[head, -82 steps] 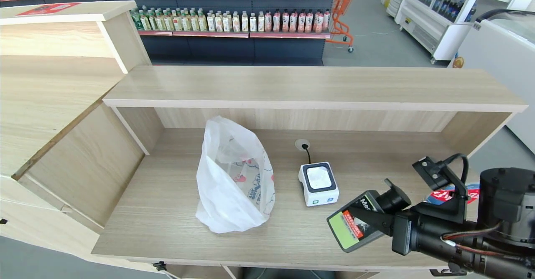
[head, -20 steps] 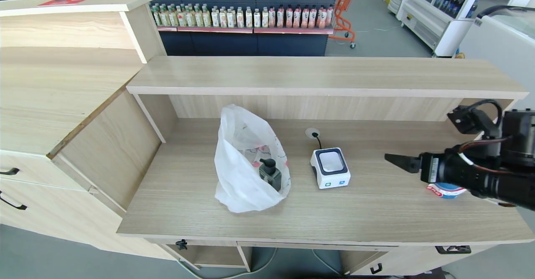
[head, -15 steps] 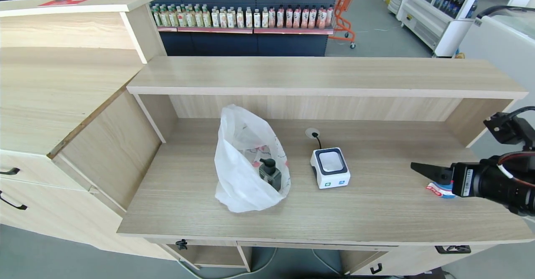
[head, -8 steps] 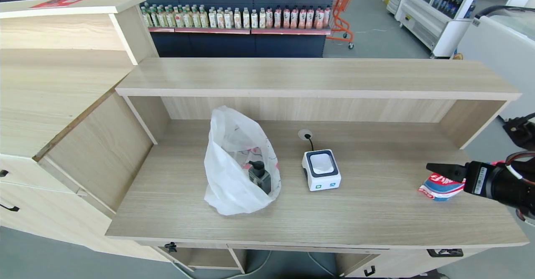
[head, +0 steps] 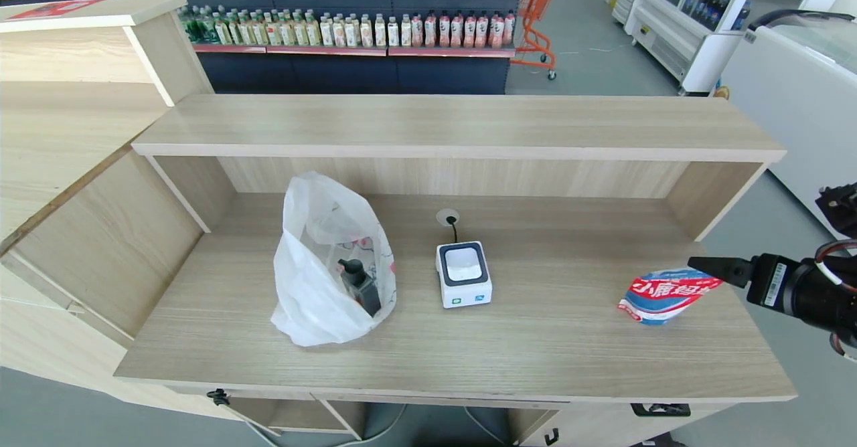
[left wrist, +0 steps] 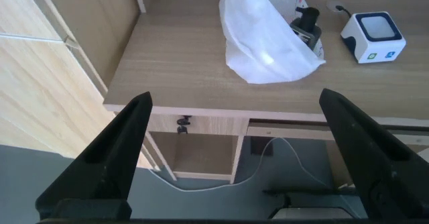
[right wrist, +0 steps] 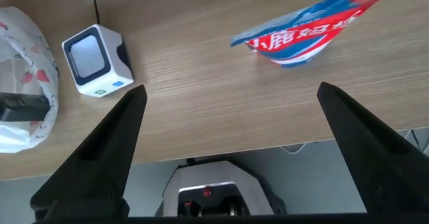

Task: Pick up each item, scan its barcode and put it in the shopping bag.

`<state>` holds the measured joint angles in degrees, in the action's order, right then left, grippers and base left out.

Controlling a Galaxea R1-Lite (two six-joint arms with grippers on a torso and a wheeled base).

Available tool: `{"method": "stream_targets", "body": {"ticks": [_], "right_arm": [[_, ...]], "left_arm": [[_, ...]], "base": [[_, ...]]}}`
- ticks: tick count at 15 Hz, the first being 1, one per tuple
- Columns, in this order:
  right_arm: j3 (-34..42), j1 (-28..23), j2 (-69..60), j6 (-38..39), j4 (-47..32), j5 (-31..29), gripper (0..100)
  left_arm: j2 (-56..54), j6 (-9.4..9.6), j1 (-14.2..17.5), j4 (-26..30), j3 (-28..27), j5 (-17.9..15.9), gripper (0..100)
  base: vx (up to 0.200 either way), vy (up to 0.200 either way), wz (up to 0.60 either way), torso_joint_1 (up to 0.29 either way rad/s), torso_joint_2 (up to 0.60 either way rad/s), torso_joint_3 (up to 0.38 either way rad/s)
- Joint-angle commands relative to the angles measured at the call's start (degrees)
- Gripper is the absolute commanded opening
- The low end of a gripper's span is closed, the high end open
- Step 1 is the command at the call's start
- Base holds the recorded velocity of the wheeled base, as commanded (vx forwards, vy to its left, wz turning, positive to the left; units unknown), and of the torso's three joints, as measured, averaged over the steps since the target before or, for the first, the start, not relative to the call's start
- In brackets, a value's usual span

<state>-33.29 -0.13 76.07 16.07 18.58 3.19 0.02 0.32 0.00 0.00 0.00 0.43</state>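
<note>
A white plastic shopping bag (head: 315, 300) stands on the wooden counter (head: 549, 340), left of centre, with a dark pump bottle (head: 360, 288) inside it. Right of the bag sits the white barcode scanner (head: 463, 283). A red, white and blue snack pouch (head: 666, 294) lies at the counter's right end. My right gripper (head: 710, 266) hangs open and empty just above and to the right of the pouch (right wrist: 301, 36). Open and empty too, my left gripper (left wrist: 234, 96) is well above table height in front of the counter's left front edge, facing the bag (left wrist: 261, 39) and scanner (left wrist: 373, 36).
A raised shelf (head: 455, 126) runs along the back of the counter, with side walls at both ends. The scanner's cable goes into a hole (head: 447, 217) behind it. A taller wooden unit (head: 60, 139) stands at the left. Drawers sit under the counter (left wrist: 201, 127).
The head camera has shifted. The pump bottle that my right gripper held has gone into the bag; the right arm has drawn back to the right, uncovering the pouch.
</note>
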Motion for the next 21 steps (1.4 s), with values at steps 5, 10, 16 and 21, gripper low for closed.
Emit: {"method": "stream_targets", "body": {"ticks": [5,10,16,21], "right_arm": [[-0.6,-0.1,0.9,1.9,0.1,0.1,100],[-5.0,0.0,0.3,10.6,-7.8,0.1,100],[-16.5,5.8,6.5,33.9,-20.3,-3.8,100],[-23.0,14.5,18.7,45.0,-21.2,-14.3,100]], "left_arm": [[0.0,-0.05,0.0,0.0,0.0,0.0,100],[0.0,-0.05,-0.1,0.0,0.0,0.0,100],[0.0,-0.14,-0.1,0.0,0.0,0.0,100],[0.0,-0.14,0.0,0.0,0.0,0.0,100]], "base": [[0.0,-0.2,0.0,0.003,0.0,0.003],[0.0,-0.2,0.0,0.0,0.01,0.001],[0.0,0.0,0.0,0.0,0.0,0.0],[0.0,0.0,0.0,0.0,0.0,0.0]]}}
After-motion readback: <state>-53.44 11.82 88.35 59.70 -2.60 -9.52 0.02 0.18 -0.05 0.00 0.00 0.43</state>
